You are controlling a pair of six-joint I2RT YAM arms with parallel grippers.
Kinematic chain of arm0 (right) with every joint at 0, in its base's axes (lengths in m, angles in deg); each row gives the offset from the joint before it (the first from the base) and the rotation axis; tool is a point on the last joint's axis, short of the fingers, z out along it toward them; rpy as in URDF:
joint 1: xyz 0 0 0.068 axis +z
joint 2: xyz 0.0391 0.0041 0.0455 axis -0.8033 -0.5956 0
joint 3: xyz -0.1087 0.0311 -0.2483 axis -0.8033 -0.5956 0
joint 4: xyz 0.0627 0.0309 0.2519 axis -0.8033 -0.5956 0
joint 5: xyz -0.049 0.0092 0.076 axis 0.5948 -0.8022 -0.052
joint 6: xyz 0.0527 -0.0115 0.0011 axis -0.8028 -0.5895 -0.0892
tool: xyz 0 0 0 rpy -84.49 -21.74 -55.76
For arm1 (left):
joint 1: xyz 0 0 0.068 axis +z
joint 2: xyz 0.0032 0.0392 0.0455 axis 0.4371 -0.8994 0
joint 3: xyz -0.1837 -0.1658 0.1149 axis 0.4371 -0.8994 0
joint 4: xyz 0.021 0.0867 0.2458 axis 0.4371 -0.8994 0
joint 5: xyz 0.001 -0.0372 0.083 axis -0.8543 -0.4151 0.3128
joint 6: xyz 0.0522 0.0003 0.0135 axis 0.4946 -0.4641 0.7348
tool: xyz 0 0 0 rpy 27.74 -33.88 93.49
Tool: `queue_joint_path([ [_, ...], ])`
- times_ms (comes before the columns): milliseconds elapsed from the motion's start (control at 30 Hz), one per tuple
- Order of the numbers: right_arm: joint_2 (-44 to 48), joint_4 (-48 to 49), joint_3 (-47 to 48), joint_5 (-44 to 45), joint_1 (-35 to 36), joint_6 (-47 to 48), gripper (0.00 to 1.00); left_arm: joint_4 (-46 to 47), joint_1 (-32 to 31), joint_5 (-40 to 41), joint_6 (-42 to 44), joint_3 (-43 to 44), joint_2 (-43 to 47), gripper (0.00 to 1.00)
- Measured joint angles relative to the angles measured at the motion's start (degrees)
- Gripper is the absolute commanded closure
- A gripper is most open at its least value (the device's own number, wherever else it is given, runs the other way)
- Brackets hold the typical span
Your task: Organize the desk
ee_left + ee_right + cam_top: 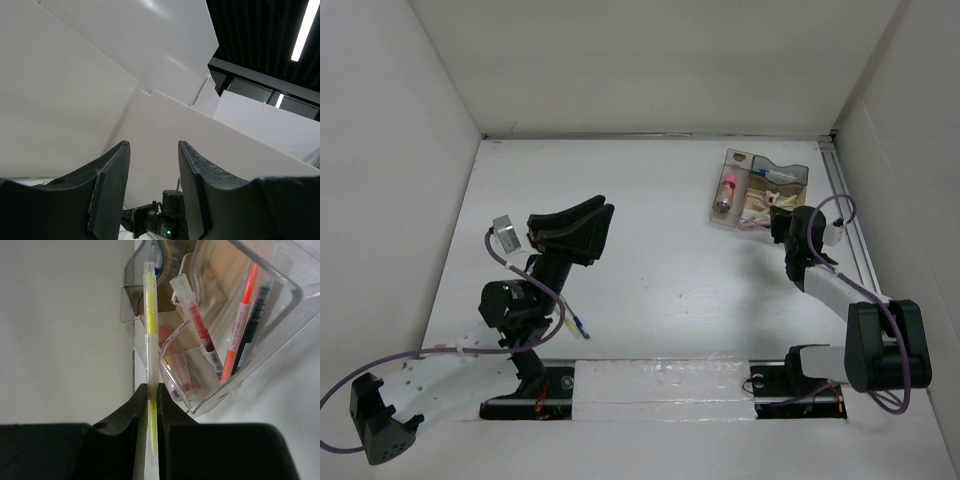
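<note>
- desk [660, 210]: white tabletop filling the centre of the top view, white wall panels [75, 100] around it.
- right gripper [150, 396]: fingers clamped on a clear pen with yellow core [149, 330], which points up-frame just beside the clear compartment tray [280, 295].
- the tray sits at upper right of the top view; red, orange and black pens inside.
- left gripper [152, 165]: fingers apart, nothing between them, aimed up at the panels; centre-left of the top view.

The left gripper [154, 150], centre-left of the top view, gapes upward; the right gripper [152, 390], upper right, pinches a yellow pen [149, 330].
</note>
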Motion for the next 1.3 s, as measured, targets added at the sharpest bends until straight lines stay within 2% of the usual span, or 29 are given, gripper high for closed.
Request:
queue_joint_path([
  [200,-7.4,7.1,-2.1,-8.2,-4.0,-7.3,1.0,0.1,0.0,-0.6,-0.3,0.0,-0.3,0.6],
  [500,-12.0,16.3,-4.7,-13.5,-6.5,-14.0,0.86,0.5,0.0,-1.2,-0.5,0.0,-1.1,0.6],
  [667,-12.3,18.0,-4.8,-14.2,-7.2,-15.5,0.61,0.5,0.0,-1.6,-0.7,0.0,-1.5,0.6],
  [733,-12.3,18.6,-4.8,-14.5,-7.2,-15.6,0.54,0.5,0.0,-1.6,-0.7,0.0,-1.5,0.6],
  [800,-12.3,18.8,-4.8,-15.0,-7.2,-15.5,0.53,0.7,0.0,-1.6,-0.7,0.0,-1.5,0.6],
  [1067,-5.5,17.7,-4.8,-15.1,-7.2,-14.3,0.56,0.9,0.0,-1.7,-0.9,0.0,-2.0,0.6],
  [1267,2.3,16.4,-4.5,-14.0,-4.2,-7.5,0.79,0.9,0.0,-1.8,-1.1,0.0,-2.2,0.6],
  [1300,3.0,15.8,-4.0,-13.6,-2.5,-5.5,0.86,1.0,0.0,-1.9,-1.2,0.0,-2.3,0.6],
])
